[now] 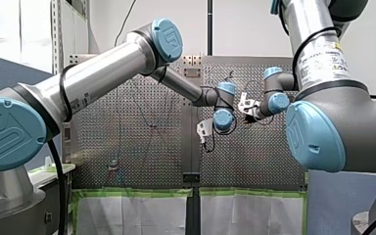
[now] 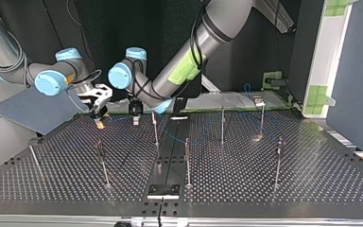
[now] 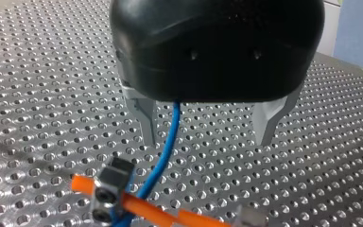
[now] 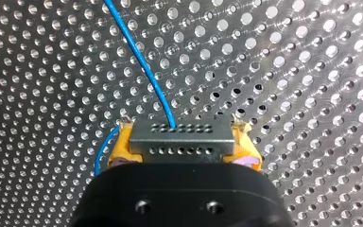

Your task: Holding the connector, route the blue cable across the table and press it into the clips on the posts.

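Right gripper (image 4: 182, 144) has its yellow pads (image 4: 123, 146) clamped on the two ends of the grey, hole-dotted connector (image 4: 179, 135), holding it over the perforated table (image 4: 302, 71). From the connector the blue cable (image 4: 139, 56) runs ahead across the table, and a short loop of it shows beside one pad. Left gripper (image 3: 207, 139) hangs over the table with its metal fingers (image 3: 147, 125) spread wide and nothing gripped. The blue cable drops from under its black body between them, nearer one finger and touching neither, then passes down to a small metal block (image 3: 111, 182) on an orange bar (image 3: 151, 208). In the top view both grippers sit close together near the table's far edge, left of the middle, behind the thin upright posts (image 2: 155, 128).
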